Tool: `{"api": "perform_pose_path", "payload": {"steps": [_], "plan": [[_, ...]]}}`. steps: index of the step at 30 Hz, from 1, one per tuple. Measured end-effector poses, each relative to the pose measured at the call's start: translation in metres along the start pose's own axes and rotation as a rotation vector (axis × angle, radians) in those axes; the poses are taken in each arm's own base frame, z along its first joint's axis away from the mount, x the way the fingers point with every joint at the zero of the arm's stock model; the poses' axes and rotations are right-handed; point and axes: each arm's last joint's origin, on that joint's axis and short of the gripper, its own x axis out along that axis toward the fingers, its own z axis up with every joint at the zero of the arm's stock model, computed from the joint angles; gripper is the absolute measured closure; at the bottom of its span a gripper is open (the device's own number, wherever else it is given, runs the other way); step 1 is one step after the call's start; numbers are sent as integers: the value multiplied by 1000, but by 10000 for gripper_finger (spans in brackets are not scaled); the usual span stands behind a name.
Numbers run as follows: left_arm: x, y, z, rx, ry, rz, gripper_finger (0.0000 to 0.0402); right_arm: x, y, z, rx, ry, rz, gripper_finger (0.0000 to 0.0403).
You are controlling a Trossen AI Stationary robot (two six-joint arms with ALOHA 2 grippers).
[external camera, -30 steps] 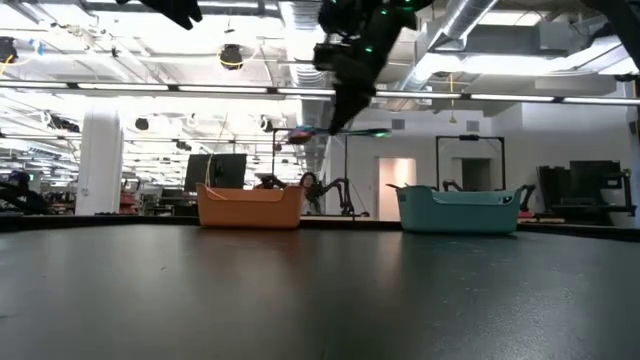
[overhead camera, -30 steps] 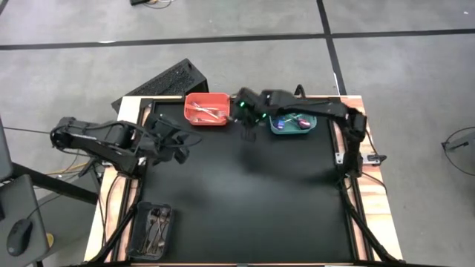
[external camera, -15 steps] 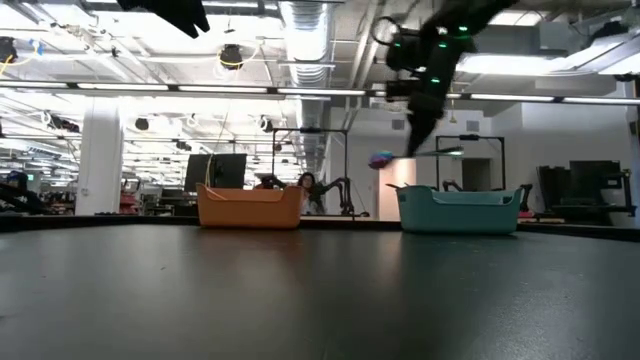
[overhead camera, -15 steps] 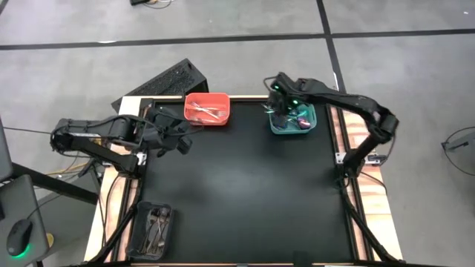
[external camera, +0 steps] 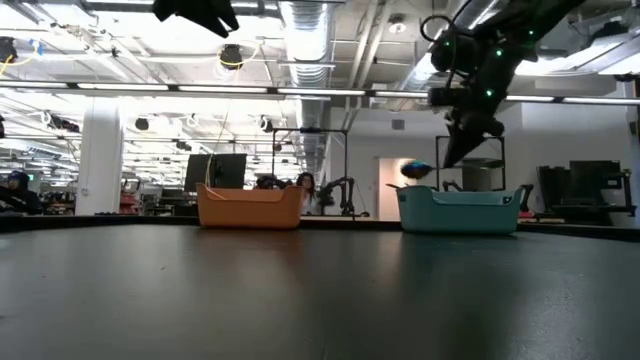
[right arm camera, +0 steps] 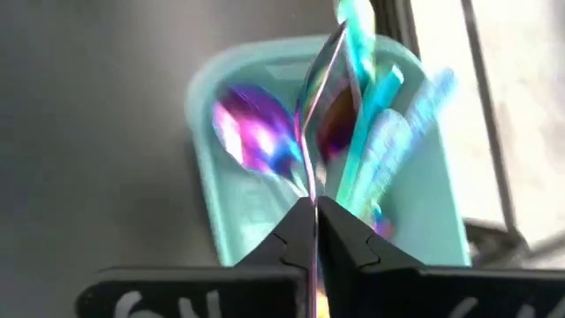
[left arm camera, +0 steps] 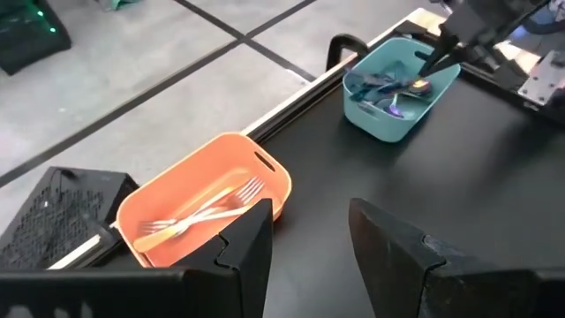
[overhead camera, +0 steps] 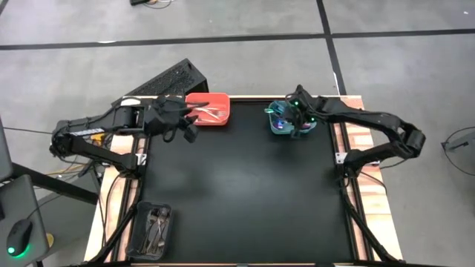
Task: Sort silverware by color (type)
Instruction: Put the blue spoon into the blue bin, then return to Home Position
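My right gripper (overhead camera: 297, 122) hangs over the teal bin (overhead camera: 278, 129) at the table's far right and is shut on an iridescent rainbow utensil (right arm camera: 320, 106). More purple-rainbow and teal pieces (right arm camera: 256, 141) lie in that bin. My left gripper (left arm camera: 309, 240) is open and touches nothing. It hovers beside the near left corner of the red bin (overhead camera: 220, 100), where plain silver forks (left arm camera: 207, 210) lie flat. Dark utensils (overhead camera: 154, 226) fill a black bin at the near left corner. My right gripper pinches the iridescent utensil by its thin handle (right arm camera: 309, 177) between both fingers. The fingers slant down from above. The piece is lifted clear, and its rounded end (external camera: 415, 168) sits just above the teal bin's rim (external camera: 460, 195).
A black box with a rough face lies off the table's far left corner. The black mat (overhead camera: 237, 193) between the bins is bare. The black bin (overhead camera: 138, 236) sits by the near left edge. Wooden table edges (overhead camera: 371, 185) frame the mat.
My right gripper has carried the iridescent utensil toward the table's right, from between the red and teal bins to above the teal bin, and has come down toward it. My left gripper has moved toward the far edge, closer to the red bin.
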Motion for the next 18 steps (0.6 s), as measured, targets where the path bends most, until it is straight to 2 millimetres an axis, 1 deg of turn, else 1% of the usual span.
{"api": "perform_pose_path", "payload": {"steps": [2, 7, 10, 12, 14, 18], "plan": [[1, 1, 2, -8, -6, -4, 262, 1, -2, -3, 5, 26, -21, 358], [3, 6, 3, -33, -16, 41, 262, -1, -8, -3, 27, 7, -47, 330], [4, 8, 4, -27, -23, 69, 262, -4, -9, -2, 100, -19, -60, 312], [5, 9, 4, 12, -16, 76, 262, -12, -11, 1, 212, -56, -68, 303], [5, 9, 3, 6, -7, 81, 262, -22, -12, 5, 335, -134, -34, 300], [5, 7, 6, -80, -34, 41, 262, -50, -13, 15, 528, -387, 117, 310]]}}
